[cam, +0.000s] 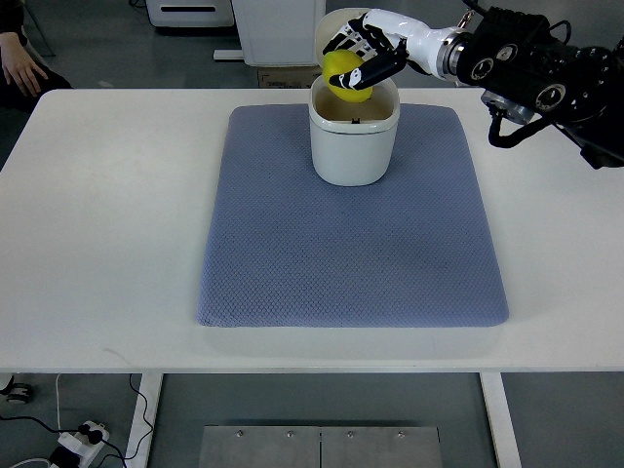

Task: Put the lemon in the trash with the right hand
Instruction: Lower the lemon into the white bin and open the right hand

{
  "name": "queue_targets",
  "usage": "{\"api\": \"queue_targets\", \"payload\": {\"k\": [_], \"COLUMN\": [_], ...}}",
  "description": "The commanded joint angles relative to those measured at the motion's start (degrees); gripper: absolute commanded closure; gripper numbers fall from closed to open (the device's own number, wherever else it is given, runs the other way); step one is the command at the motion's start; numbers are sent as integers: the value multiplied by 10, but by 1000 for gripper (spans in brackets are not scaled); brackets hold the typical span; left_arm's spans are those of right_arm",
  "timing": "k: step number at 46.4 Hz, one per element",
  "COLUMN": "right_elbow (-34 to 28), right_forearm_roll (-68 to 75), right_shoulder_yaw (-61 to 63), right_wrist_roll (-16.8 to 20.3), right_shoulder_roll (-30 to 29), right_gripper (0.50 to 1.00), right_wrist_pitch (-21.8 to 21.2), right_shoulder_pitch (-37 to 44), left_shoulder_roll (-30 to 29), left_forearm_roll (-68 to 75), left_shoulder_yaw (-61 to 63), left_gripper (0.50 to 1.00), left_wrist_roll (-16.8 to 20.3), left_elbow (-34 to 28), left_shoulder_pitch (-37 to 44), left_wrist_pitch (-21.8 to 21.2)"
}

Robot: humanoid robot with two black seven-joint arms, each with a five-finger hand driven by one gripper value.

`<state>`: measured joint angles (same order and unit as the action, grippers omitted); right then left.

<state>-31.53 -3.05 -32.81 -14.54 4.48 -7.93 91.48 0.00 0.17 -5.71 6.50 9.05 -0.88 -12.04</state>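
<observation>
Release step: right hand point(363, 57) needs to stay centred over the mouth of the white trash bin point(354, 146), drop a touch lower, then spread the fingers so the lemon point(347, 76) falls straight in, not clipping the rim or raised lid. Hand is curled tight around the lemon, dark fingertips wrapped across its front; lemon sits just above the bin's opening, not yet released. Bin stands on the blue mat point(351, 244) on the desk point(107, 224). Left arm not visible.
</observation>
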Motion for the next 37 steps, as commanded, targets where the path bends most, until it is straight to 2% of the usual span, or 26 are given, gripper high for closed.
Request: {"api": "queue_targets", "payload": {"k": [1, 6, 22, 30, 37], "right_elbow": [1, 4, 5, 5, 5], "right_forearm_roll": [0, 0, 0, 0, 0], "right_shoulder_yaw": [0, 0, 1, 1, 1], "right_wrist_roll": [0, 0, 0, 1, 2], "right_shoulder_roll": [0, 0, 0, 0, 0], "right_gripper": [969, 900, 764, 718, 699], "right_wrist_pitch": [2, 5, 6, 6, 6], "right_shoulder_pitch": [-1, -2, -8, -10, -10], "left_shoulder_roll": [0, 0, 0, 0, 0], "left_forearm_roll": [0, 0, 0, 0, 0], "left_shoulder_yaw": [0, 0, 0, 0, 0], "left_gripper": [500, 500, 500, 500, 500], "left_wrist_roll": [0, 0, 0, 0, 0], "left_elbow": [0, 0, 0, 0, 0], "left_shoulder_pitch": [0, 0, 0, 0, 0], "left_wrist_pitch": [0, 0, 0, 0, 0]}}
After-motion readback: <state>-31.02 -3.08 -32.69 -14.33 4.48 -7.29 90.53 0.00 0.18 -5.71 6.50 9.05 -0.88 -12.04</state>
